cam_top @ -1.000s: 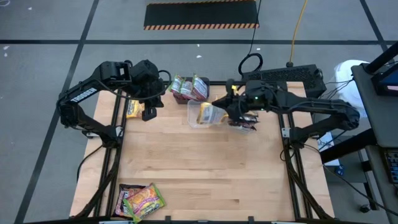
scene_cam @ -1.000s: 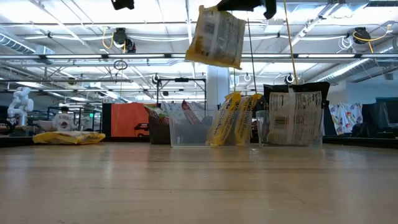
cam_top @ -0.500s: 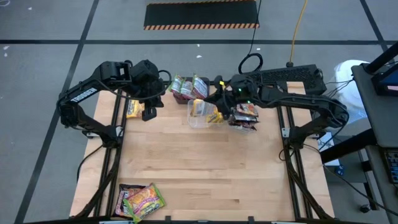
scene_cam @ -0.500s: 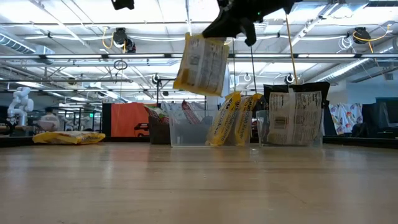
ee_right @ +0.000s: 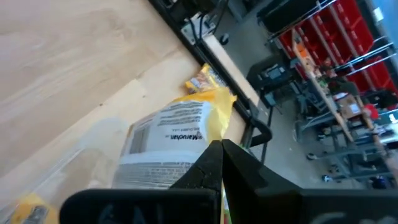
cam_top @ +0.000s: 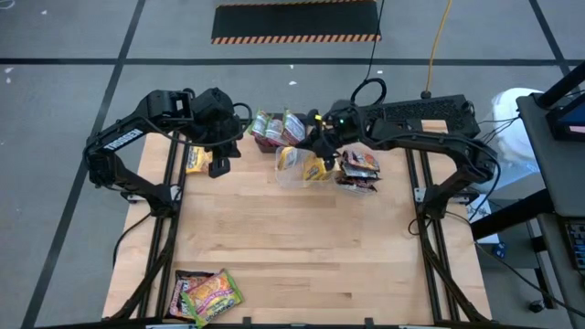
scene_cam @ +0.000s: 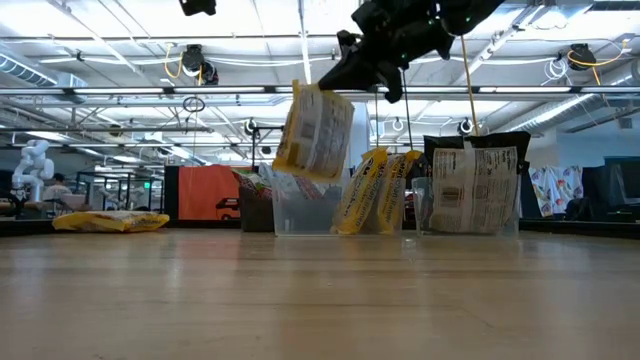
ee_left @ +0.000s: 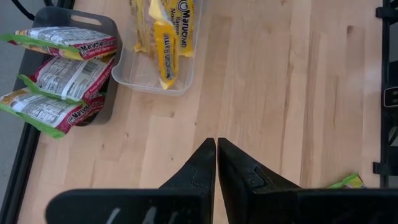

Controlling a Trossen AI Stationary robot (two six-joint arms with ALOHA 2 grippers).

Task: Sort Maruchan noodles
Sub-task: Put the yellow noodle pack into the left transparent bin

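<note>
One yellow noodle packet (scene_cam: pixel 313 131) hangs pinched in the right end effector (scene_cam: pixel 345 82), above the clear tub (cam_top: pixel 294 171) at the tabletop's (cam_top: pixel 302 247) 12 o'clock edge. The left end effector (ee_left: pixel 216 151) is clenched and empty, at about 10 o'clock.

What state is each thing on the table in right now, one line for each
Right pincer: shut on a yellow packet, hanging above the clear tub.
Clear tub: holds upright yellow packets.
Dark box: holds green-edged packets.
Left pincer: shut, empty.
Near-corner packets: lying unsorted.
</note>
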